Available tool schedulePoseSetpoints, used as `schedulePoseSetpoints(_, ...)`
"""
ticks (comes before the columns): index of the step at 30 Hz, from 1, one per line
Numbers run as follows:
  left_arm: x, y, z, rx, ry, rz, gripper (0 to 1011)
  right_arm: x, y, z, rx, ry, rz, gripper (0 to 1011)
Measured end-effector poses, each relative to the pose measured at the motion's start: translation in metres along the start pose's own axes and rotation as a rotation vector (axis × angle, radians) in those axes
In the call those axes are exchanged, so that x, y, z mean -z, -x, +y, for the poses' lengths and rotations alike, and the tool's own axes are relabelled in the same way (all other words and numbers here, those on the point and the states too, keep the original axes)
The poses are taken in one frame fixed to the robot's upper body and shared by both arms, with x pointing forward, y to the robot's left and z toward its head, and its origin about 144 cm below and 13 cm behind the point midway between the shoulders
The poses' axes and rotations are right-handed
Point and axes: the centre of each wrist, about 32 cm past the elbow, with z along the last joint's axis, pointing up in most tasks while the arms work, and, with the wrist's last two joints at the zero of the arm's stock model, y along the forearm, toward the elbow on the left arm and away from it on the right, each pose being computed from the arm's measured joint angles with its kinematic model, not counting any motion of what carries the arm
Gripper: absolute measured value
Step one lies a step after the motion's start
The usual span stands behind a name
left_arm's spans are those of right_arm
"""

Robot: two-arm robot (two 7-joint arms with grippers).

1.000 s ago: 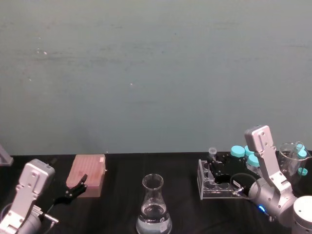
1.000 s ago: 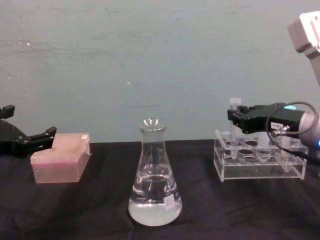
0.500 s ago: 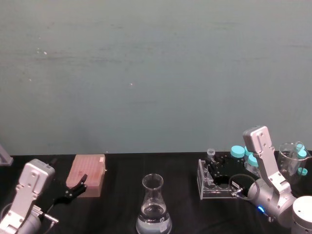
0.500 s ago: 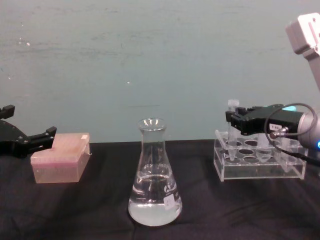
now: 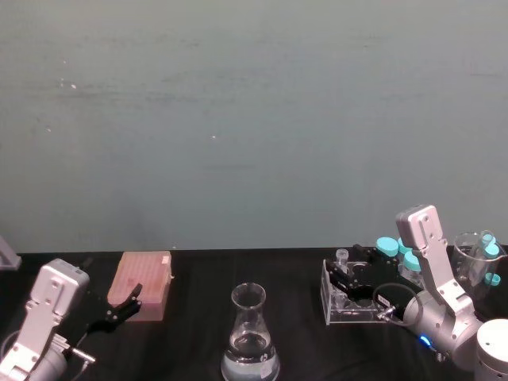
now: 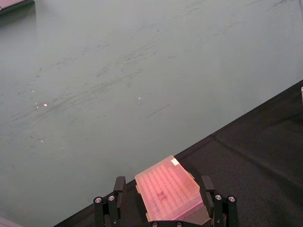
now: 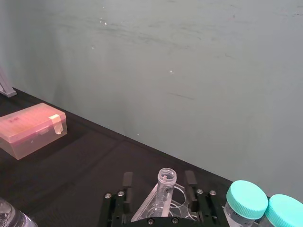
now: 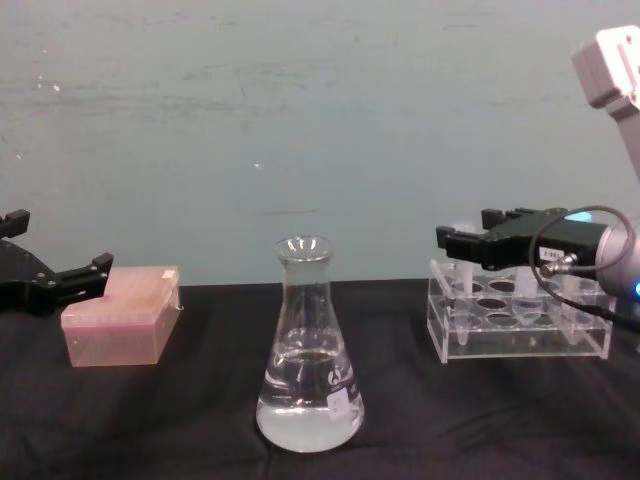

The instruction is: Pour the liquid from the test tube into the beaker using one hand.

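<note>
The test tube [image 7: 166, 185] is a slim clear tube standing slightly tilted in the left end of the acrylic rack [image 8: 520, 325], its rimmed mouth [image 5: 342, 255] upward. My right gripper [image 7: 158, 178] is open, one finger on each side of the tube with gaps between. From the chest view its black fingers [image 8: 450, 239] cross in front of the tube's top. The beaker [image 8: 308, 350] is a conical flask at table centre [image 5: 250, 333], holding clear liquid [image 8: 308, 415] in its wide base. My left gripper [image 6: 162, 179] hangs open at the far left, just short of the pink box.
A pink tip box [image 8: 120, 315] lies left of the flask. Teal-capped tubes [image 5: 386, 247] and a glass beaker [image 5: 476, 255] stand behind and to the right of the rack. Black cloth covers the table; a teal wall is behind.
The test tube has come down into the rack. My right gripper's fingers have spread apart from it and reach a little farther left. The left arm has not moved.
</note>
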Motion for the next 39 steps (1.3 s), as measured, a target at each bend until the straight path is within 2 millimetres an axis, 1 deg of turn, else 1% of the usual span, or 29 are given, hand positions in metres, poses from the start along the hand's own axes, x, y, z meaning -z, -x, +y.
schedulePoseSetpoints(3,0.0000,0.0000,0.0000,0.000,0.000,0.000,1000,0.0000,0.0001,0.0000,0.000,0.000,0.000,715)
schedulePoseSetpoints(4,0.0000,0.0000,0.0000,0.000,0.000,0.000,1000,0.0000,0.0001,0.0000,0.000,0.000,0.000,772)
schedulePoseSetpoints(5,0.0000,0.0000,0.0000,0.000,0.000,0.000,1000,0.0000,0.0001,0.0000,0.000,0.000,0.000,783)
schedulePoseSetpoints(6,0.0000,0.0000,0.0000,0.000,0.000,0.000,1000,0.0000,0.0001,0.0000,0.000,0.000,0.000,846)
schedulePoseSetpoints(7,0.0000,0.0000,0.0000,0.000,0.000,0.000,1000,0.0000,0.0001,-0.0001,0.000,0.000,0.000,846)
schedulePoseSetpoints(9,0.0000,0.0000,0.0000,0.000,0.000,0.000,1000,-0.0001,0.0001,-0.0001,0.000,0.000,0.000,898)
schedulePoseSetpoints(10,0.0000,0.0000,0.0000,0.000,0.000,0.000,1000,-0.0001,0.0001,-0.0001,0.000,0.000,0.000,946)
schedulePoseSetpoints(11,0.0000,0.0000,0.0000,0.000,0.000,0.000,1000,-0.0001,0.0001,0.0000,0.000,0.000,0.000,954)
schedulePoseSetpoints(12,0.0000,0.0000,0.0000,0.000,0.000,0.000,1000,0.0000,0.0001,0.0000,0.000,0.000,0.000,990)
schedulePoseSetpoints(13,0.0000,0.0000,0.0000,0.000,0.000,0.000,1000,-0.0001,0.0001,0.0000,0.000,0.000,0.000,1003)
schedulePoseSetpoints(39,0.0000,0.0000,0.0000,0.000,0.000,0.000,1000,0.0000,0.0001,-0.0001,0.001,0.000,0.000,1003)
